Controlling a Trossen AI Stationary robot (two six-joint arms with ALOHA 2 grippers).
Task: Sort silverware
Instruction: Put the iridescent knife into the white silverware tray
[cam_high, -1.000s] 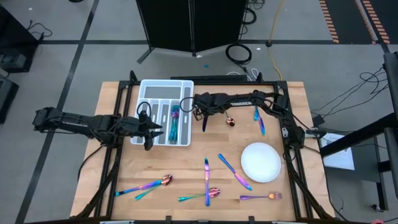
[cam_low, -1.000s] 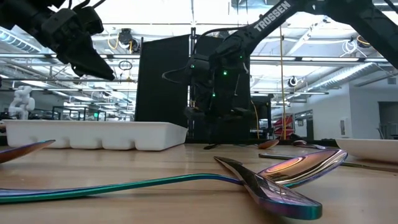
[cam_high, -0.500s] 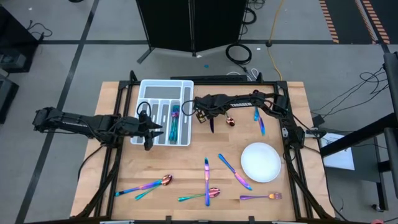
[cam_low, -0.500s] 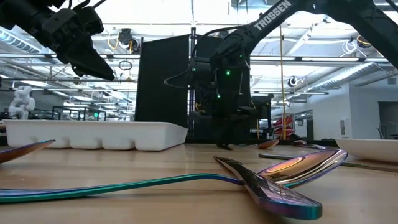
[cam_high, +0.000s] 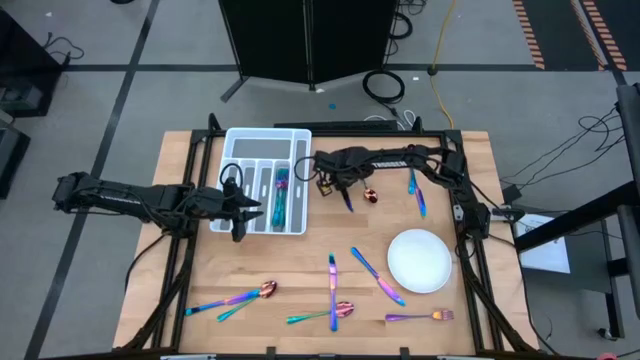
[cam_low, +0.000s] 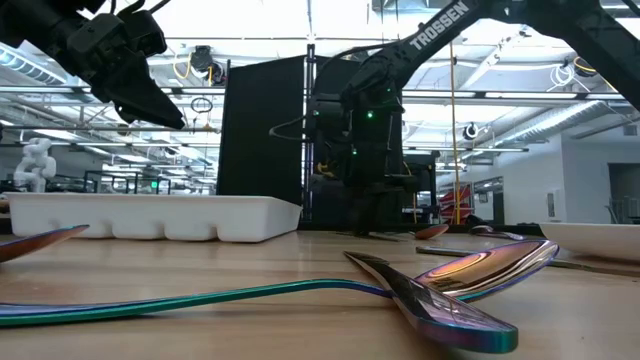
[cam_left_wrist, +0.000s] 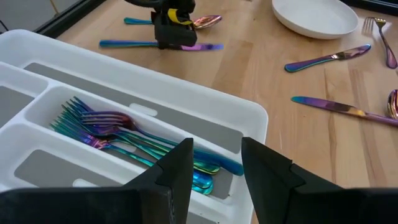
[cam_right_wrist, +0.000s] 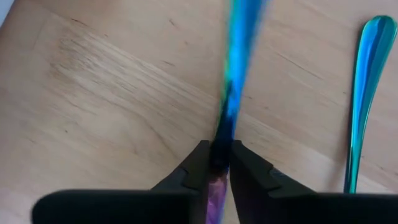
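Silverware is lying scattered over the table (cam_high: 200, 270) from above, with forks in the white tray (cam_high: 240, 145), while the right gripper (cam_high: 338, 187) is pinching a knife (cam_high: 346, 200) just beside that tray. From the left wrist, the left gripper (cam_left_wrist: 214, 163) is hovering part-open above the forks (cam_left_wrist: 112, 134). From the right wrist, fingers (cam_right_wrist: 199, 165) are clamping the blue-purple knife above bare wood, beside a spoon handle (cam_right_wrist: 364, 93).

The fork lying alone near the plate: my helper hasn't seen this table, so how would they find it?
Start at the round white plate on the table's right side. Just beyond it, toward the near edge, lies one rainbow fork, tines pointing right. Its neighbours there are knives and a spoon; the other forks sit in the white tray.
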